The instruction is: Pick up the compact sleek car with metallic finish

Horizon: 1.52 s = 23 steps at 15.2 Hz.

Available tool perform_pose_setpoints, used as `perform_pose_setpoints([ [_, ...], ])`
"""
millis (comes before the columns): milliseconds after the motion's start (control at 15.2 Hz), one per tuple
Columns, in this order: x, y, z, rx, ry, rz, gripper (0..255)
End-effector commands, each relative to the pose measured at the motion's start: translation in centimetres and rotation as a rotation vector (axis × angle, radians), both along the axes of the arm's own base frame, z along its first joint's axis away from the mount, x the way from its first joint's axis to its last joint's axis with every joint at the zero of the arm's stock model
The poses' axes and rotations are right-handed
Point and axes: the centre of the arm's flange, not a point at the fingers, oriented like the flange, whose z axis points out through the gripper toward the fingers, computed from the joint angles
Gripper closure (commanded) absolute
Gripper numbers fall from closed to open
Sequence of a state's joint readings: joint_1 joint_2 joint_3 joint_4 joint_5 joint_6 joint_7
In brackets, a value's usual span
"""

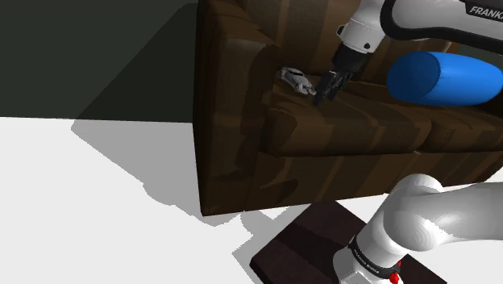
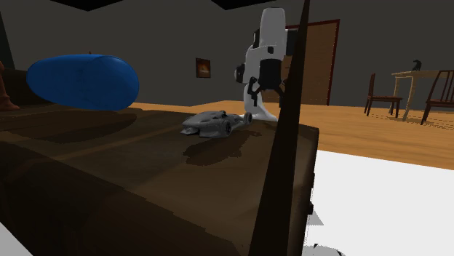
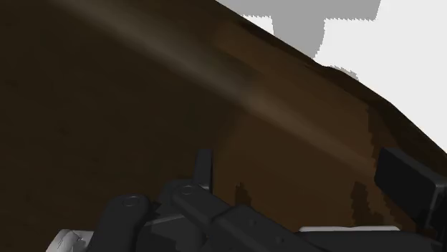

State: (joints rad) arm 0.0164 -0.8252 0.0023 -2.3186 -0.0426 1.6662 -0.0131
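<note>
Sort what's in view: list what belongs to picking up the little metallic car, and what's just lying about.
Belongs to the job:
- silver-grey car, on the sofa seat
- gripper, open, close by the car

Just lying about:
- blue cushion
- brown sofa, only the support
- table and chairs
- framed picture

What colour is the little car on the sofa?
Silver-grey with a metallic sheen; the car shows best in the second exterior view.

Sofa [image 1: 322,137], right end beyond shoulder view's edge
</note>
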Motion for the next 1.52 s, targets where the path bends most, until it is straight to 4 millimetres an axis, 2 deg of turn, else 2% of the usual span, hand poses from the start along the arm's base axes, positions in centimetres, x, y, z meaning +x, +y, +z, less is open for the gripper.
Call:
perform_pose_setpoints([
  [0, 0.0, 0.0, 0.0, 0.0, 0.0, 0.0, 0],
  [528, 7.2, -7.7, 2.8, 0.024, 0.044, -0.271, 0],
  [990, 11.6, -15.7, 4.9, 0.044, 0.081, -0.503, 0],
  [1452, 11.6, -15.7, 1.2, 0.044, 0.081, -0.503, 0],
])
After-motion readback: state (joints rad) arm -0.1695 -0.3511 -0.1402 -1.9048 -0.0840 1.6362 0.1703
